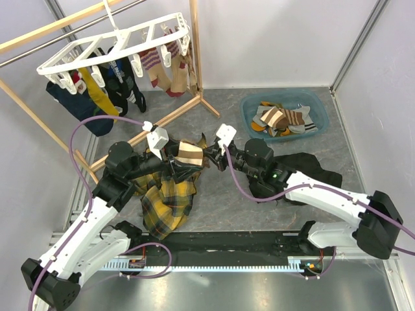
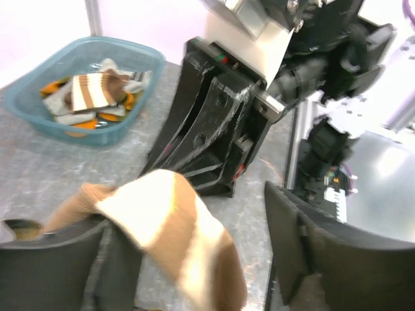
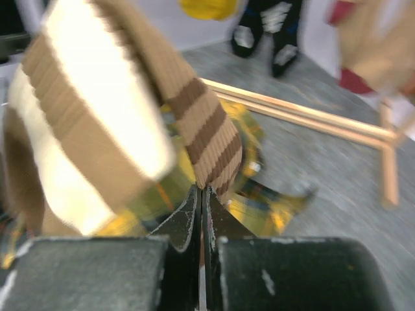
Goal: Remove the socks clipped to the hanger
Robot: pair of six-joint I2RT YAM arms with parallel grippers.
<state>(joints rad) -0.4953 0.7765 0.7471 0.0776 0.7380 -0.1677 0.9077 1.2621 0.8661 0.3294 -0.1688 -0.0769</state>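
The white grid hanger hangs at the back left with several socks clipped under it. A brown-and-cream striped sock is held between my two grippers above the floor. My right gripper is shut on its edge; in the right wrist view the jaws pinch the sock. My left gripper is open; in the left wrist view the sock drapes over its left finger, with the other finger standing apart.
A yellow plaid cloth lies under the grippers. A blue basket at the back right holds several socks. A black garment lies under the right arm. The wooden rack stands behind.
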